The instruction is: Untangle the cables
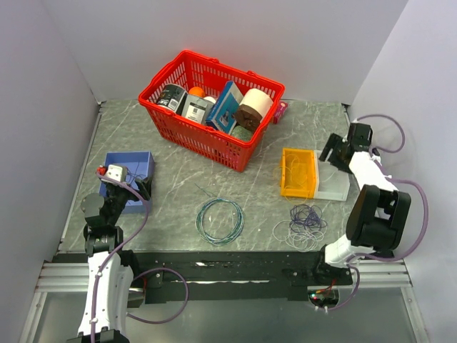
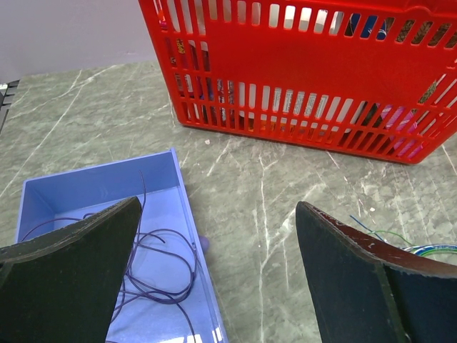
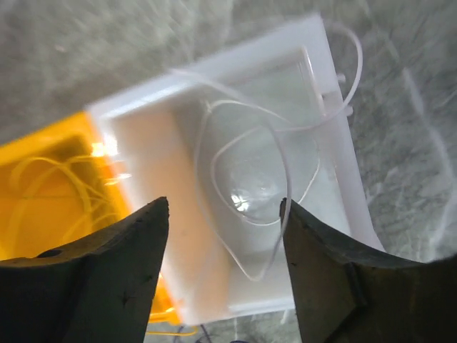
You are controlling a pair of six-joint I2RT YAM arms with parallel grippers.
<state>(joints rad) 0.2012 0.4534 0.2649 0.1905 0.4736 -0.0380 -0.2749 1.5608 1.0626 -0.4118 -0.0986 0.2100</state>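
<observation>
Cables (image 1: 303, 225): hair-thin wires, purple, white and dark, lay as a scribbly heap of small loops on the tabletop (image 1: 171, 186), just in front of the orange bin (image 1: 283, 175). Purple strand (image 2: 194, 268): loose coils inside the blue tray (image 2: 100, 182). White strand (image 3: 284, 179): one wide loop in the white tray (image 3: 214, 64). Yellowish strands (image 3: 50, 179): curled in the orange bin. Left hand (image 2: 218, 207): fingers spread wide, holding nothing, over the blue tray's edge. Right hand (image 3: 224, 207): fingers apart, empty, above the white tray

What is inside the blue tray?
Thin purple cable loops lie in the blue tray. A finger of the left gripper covers its near corner, hiding that part.
</observation>
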